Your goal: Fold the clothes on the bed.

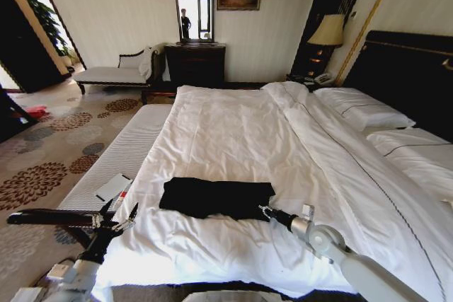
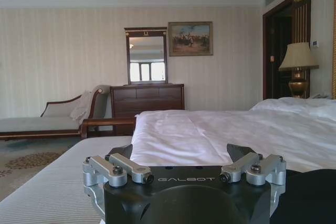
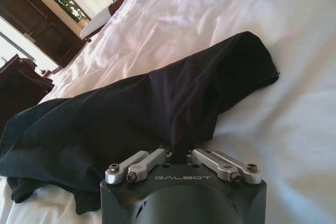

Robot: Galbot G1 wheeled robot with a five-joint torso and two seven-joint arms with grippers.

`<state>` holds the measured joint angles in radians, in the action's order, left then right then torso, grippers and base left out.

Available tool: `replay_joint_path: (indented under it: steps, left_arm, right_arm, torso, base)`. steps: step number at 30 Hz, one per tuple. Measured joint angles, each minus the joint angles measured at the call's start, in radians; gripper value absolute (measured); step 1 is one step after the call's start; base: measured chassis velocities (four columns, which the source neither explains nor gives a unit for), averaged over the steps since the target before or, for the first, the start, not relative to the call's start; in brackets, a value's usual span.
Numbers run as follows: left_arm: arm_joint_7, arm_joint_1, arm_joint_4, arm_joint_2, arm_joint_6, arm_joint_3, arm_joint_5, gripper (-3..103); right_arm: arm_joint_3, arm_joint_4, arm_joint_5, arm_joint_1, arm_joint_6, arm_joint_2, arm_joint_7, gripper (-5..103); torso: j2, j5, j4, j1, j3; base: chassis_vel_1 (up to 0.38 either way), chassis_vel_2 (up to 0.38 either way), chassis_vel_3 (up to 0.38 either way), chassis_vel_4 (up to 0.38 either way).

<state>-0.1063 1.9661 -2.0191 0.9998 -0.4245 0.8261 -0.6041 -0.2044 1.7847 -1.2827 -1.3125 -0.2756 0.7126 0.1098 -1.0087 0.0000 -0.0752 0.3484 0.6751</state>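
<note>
The clothes are one black T-shirt (image 1: pixel 216 198), lying folded into a flat rectangle near the foot of the bed (image 1: pixel 233 125). My right gripper (image 1: pixel 266 211) is at the shirt's right edge. In the right wrist view the gripper (image 3: pixel 178 153) is shut on a fold of the black fabric (image 3: pixel 157 103), which rises in a ridge off the white duvet (image 3: pixel 294 108). My left gripper (image 1: pixel 120 211) hovers open at the bed's left edge, just left of the shirt. The left wrist view shows its jaws spread (image 2: pixel 178 156), with the shirt's edge (image 2: pixel 310 192) beside them.
A striped bench (image 1: pixel 124 150) runs along the bed's left side with a white booklet (image 1: pixel 113 187) on it. Pillows (image 1: pixel 361 107) and a dark headboard (image 1: pixel 410 68) are at the right. A chaise (image 1: pixel 113 73), a dresser (image 1: pixel 195 61) and a lamp (image 1: pixel 328 31) line the far wall.
</note>
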Motion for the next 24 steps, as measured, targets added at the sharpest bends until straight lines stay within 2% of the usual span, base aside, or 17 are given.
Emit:
replay_joint_path:
  steps: [15, 24]
  left_arm:
    - [0.000, 0.000, 0.000, 0.000, 0.000, 0.000, 0.000, 100]
    - [0.000, 0.000, 0.000, 0.000, 0.000, 0.000, 0.000, 100]
  right_arm:
    - [-0.022, 0.037, 0.005, -0.008, 0.032, 0.001, -0.022, 4]
    - [-0.082, 0.068, 0.019, -0.040, 0.067, -0.037, -0.053, 4]
  torso:
    - [0.000, 0.0000, 0.0000, 0.000, 0.000]
    - [0.000, 0.0002, 0.0001, 0.000, 0.000]
  base:
    - [0.000, 0.000, 0.000, 0.000]
    - [0.000, 0.000, 0.000, 0.000]
